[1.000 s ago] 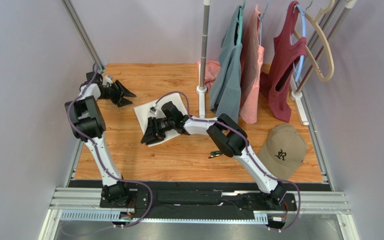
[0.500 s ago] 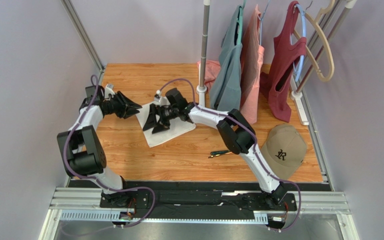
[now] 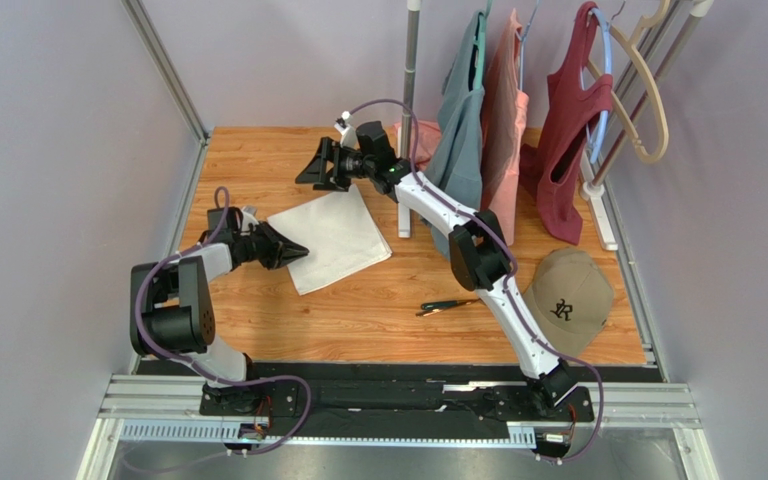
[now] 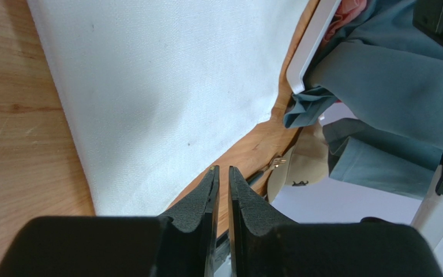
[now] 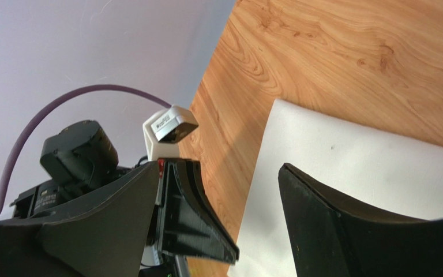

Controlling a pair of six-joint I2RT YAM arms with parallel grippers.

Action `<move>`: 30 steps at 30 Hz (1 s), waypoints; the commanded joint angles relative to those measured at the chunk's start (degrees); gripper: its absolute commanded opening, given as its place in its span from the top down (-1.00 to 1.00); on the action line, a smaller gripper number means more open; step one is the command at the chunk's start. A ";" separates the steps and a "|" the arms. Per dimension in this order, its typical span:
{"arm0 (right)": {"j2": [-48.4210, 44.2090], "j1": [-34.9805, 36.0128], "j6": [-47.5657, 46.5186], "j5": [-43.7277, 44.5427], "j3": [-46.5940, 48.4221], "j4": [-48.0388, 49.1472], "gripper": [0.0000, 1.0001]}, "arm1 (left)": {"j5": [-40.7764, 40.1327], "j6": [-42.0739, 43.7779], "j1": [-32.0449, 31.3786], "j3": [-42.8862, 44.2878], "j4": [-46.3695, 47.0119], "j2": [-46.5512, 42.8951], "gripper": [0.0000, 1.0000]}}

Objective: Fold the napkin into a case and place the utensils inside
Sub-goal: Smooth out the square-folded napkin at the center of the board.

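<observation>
The white square cloth napkin point(image 3: 336, 235) is seen spread flat on the wooden desk point(image 3: 378, 325). No fold or pocket can be made out in it, so the case is judged not yet formed. The two slim utensils point(image 3: 446, 304), dark-handled with gold heads, are laid on the bare desk near the front, well apart from the napkin; nothing is placed inside anything. The left tool point(image 3: 296, 253) is set low at the napkin's near left edge, its fingers drawn almost together with only a thin slit between them. The cloth is not caught there. The right tool point(image 3: 316, 168) is held released, jaws wide and empty, above the far side of the desk beyond the napkin. Nearly the whole task is judged to be left: the folding, then the loading.
</observation>
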 commanded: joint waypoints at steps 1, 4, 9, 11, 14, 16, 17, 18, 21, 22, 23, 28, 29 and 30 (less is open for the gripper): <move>5.95 1.41 2.23 2.29 4.95 3.43 -0.59 | 0.23 -1.70 -0.57 -1.73 6.89 2.08 0.64; 8.15 1.50 3.20 2.38 4.86 5.46 -0.57 | -1.52 -1.08 -0.57 -1.73 4.78 3.23 0.71; 11.49 1.50 4.17 3.34 4.51 8.79 -0.56 | -3.46 0.58 -1.01 2.03 -4.84 4.99 1.00; 12.11 1.24 4.26 4.22 4.60 9.50 -0.57 | -7.23 2.60 -1.71 4.15 -9.88 5.43 1.00; 13.25 0.80 4.78 5.45 5.04 10.04 -0.57 | -8.38 2.79 -2.33 7.14 -15.07 7.61 1.00; 13.78 0.45 5.66 5.72 4.86 10.91 -0.57 | -10.57 3.57 -3.73 11.70 -21.83 9.72 1.00; 13.96 0.36 6.27 5.81 4.25 12.04 -0.57 | -11.72 4.27 -4.61 13.72 -24.64 12.35 1.00; 14.13 0.18 7.58 5.98 3.90 12.49 -0.57 | -12.68 5.32 -5.40 18.35 -30.15 13.85 1.00; 14.75 -0.08 9.52 6.16 3.28 14.51 -0.57 | -14.54 8.14 -7.34 24.70 -37.12 18.96 1.00; 14.92 -0.25 9.79 6.33 3.28 14.52 -0.57 | -15.76 8.06 -7.95 25.51 -38.02 20.01 1.00; 14.84 -0.34 10.05 6.51 3.19 15.30 -0.57 | -16.03 7.80 -8.13 26.12 -38.63 20.45 1.00; 14.84 -2.36 11.81 8.88 2.05 15.05 -0.57 | -17.26 7.54 -8.40 29.73 -43.82 23.53 1.00; 14.58 -2.71 11.90 9.41 1.79 13.48 -0.57 | -17.53 7.27 -8.40 29.73 -44.09 23.62 1.00; 14.23 -3.41 11.99 10.72 0.74 13.03 -0.57 | -17.79 6.40 -8.48 29.56 -44.35 23.54 1.00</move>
